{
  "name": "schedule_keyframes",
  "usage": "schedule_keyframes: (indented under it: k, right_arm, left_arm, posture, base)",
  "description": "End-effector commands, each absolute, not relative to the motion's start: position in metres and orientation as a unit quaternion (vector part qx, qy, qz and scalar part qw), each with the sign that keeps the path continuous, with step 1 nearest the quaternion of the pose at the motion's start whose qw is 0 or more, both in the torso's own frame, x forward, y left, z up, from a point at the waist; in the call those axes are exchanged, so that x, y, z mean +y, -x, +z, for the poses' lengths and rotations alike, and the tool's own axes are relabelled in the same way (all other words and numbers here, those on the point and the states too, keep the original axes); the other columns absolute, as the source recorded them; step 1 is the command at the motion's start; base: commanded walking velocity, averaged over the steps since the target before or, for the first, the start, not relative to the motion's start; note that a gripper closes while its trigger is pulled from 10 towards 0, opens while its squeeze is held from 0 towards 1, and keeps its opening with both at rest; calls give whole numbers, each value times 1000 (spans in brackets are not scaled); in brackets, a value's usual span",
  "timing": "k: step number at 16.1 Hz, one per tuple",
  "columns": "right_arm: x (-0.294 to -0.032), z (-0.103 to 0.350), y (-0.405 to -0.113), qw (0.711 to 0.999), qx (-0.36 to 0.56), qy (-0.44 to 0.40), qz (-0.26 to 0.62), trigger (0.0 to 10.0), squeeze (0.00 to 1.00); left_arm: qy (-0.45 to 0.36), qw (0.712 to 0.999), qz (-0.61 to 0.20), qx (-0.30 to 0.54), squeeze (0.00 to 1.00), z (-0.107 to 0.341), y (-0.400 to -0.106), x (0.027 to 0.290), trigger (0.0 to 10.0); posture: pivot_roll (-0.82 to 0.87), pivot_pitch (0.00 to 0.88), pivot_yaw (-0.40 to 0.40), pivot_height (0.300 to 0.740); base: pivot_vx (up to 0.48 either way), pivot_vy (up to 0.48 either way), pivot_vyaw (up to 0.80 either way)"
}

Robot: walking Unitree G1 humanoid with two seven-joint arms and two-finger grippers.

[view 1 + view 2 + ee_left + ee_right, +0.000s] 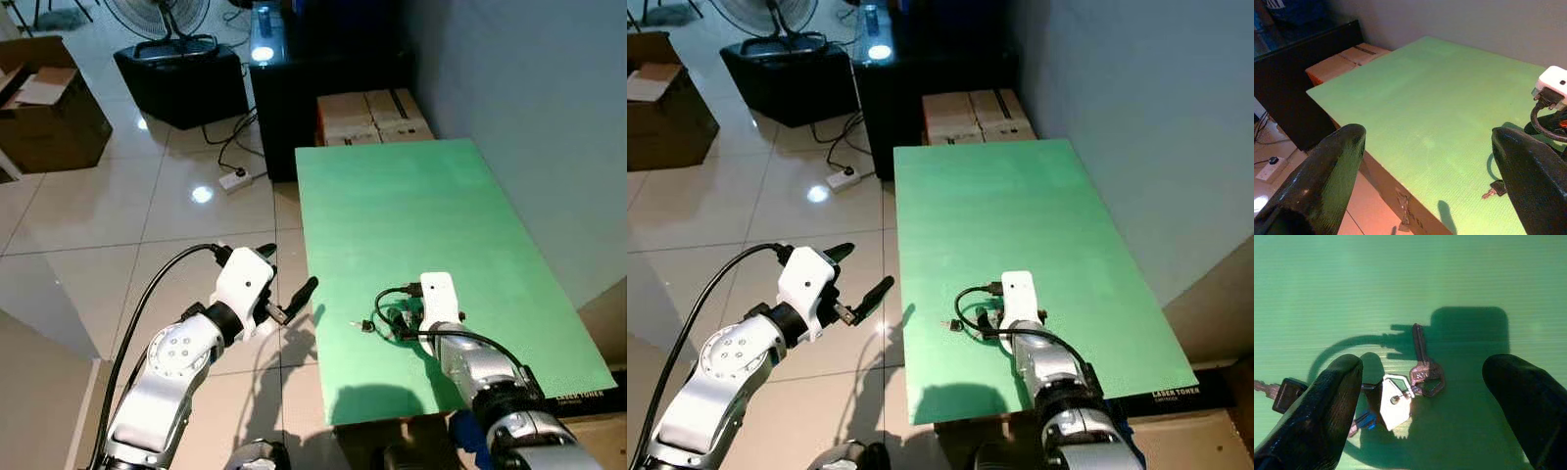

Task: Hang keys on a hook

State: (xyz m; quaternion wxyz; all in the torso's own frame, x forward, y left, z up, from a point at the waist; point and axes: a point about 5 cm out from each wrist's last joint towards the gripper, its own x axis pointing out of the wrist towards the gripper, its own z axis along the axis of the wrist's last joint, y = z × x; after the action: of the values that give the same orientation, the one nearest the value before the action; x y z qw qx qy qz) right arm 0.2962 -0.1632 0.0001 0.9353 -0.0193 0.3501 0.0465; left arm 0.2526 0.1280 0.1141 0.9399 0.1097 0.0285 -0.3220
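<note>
Status: early stage. The keys (1396, 396) lie flat on the green counter (411, 206), near its front edge on the robot's left side, not yet lifted. A clear hook can be made out on the counter's left side face; hanging is wholly outstanding. Judged remaining: close on the bunch, lift it, bring it to the hook, hang it.

Right pincer (1425, 396): poised directly above the bunch, fingers spread wide to either side of it, holding nothing. One finger (1327, 401) sits beside the white tag, the other well clear on the opposite side.

Left pincer (289, 294): raised over the floor, just off the counter's left edge, fingers wide apart, empty.

Count, task items:
- Key bunch: one.
- Keys made out in it: one bare metal key (1422, 364) with an open bow; one black-headed key (1281, 392) at the edge of the right wrist view; a blue-tipped piece partly hidden under the tag, kind uncertain.
- White house-shaped tag (1395, 401): one.
- Clear hook: one.

Count, surroundings:
- Counter: one.
- Cardboard boxes (372, 116) beyond the counter's far end: two, side by side.
- Open cardboard box (44, 113) on the floor, far left: one.
- Fan (157, 18) standing on a black case: one.
- Power strip (236, 178) on the floor tiles: one.
</note>
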Motion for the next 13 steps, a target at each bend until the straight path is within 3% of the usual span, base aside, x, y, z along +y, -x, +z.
schedule_keyframes:
  k: [1, 5, 6, 7, 9, 10, 11, 12, 13]
  right_arm:
    - [-160, 1, -299, 936, 348, 17, 52, 10000, 1000]
    - [-153, -2, -299, 931, 361, 7, 60, 10000, 965]
    - [-150, -1, -300, 930, 362, 2, 67, 10000, 533]
    - [-149, -2, -300, 928, 366, -2, 71, 10000, 0]
    - [-147, -2, -300, 922, 380, -12, 72, 10000, 0]
    - [-148, -2, -300, 921, 384, -13, 72, 9412, 0]
    - [-148, -3, -300, 919, 387, -14, 73, 6000, 0]
    - [-149, -4, -299, 917, 391, -13, 73, 3922, 0]
    - [-150, -5, -298, 916, 394, -11, 73, 3255, 0]
  left_arm:
    - [-109, 938, -328, 29, 0, 117, -252, 129, 10000]
    - [-109, 938, -327, 28, 0, 119, -253, 129, 10000]
    - [-108, 938, -327, 28, 0, 119, -253, 128, 10000]
    - [-108, 938, -328, 28, 0, 119, -253, 128, 10000]
    - [-111, 937, -329, 30, 0, 119, -253, 128, 10000]
    - [-111, 938, -328, 30, 0, 119, -253, 128, 10000]
    - [-111, 938, -327, 30, 0, 118, -253, 128, 10000]
    - [-111, 938, -327, 29, 0, 119, -253, 127, 10000]
    - [-109, 938, -327, 28, 0, 119, -253, 127, 10000]
  posture:
    - [-64, 151, 56, 740]
    - [-57, 141, 57, 740]
    - [-57, 140, 57, 740]
    - [-57, 140, 57, 740]
    - [-58, 139, 52, 740]
    - [-57, 137, 51, 740]
    - [-56, 132, 51, 740]
    - [-55, 132, 50, 740]
    - [-55, 133, 51, 740]
  base:
    - [0, 0, 0]
    - [0, 0, 0]
    - [0, 0, 0]
    - [0, 0, 0]
    - [0, 0, 0]
    - [0, 0, 0]
    - [0, 0, 0]
    - [0, 0, 0]
    - [0, 0, 0]
